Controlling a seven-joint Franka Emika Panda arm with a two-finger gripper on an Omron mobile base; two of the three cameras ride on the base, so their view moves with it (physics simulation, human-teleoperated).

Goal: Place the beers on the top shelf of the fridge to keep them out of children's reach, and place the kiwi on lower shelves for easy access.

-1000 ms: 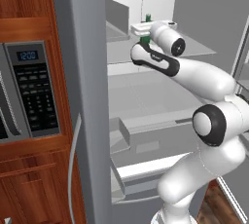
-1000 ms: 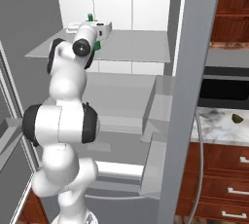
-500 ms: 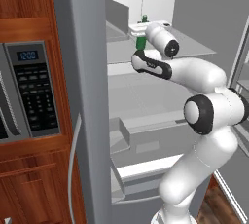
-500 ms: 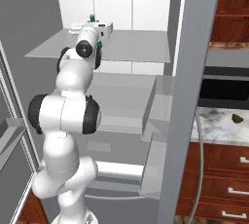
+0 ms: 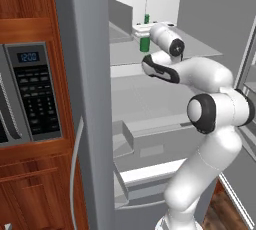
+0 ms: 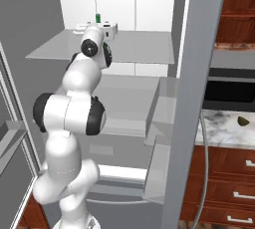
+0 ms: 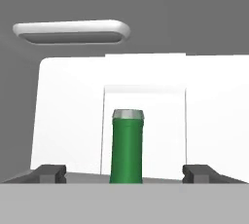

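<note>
Beer bottle is standing upright on the top shelf of the fridge, and we are seeing our gripper spread wide around its neck, fingertips clear on both sides. Kiwi is sitting on the marble counter, far right.

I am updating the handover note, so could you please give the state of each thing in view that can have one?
Green glass beer bottle: upright on the top shelf, between the gripper's fingers, ungripped.
Two-finger gripper: open, fingers apart on either side of the bottle.
Thin pale grey top shelf: bears the bottle.
Tall grey fridge: doors open.
Small brownish-green kiwi: lying on the marble counter, outside the fridge.
</note>
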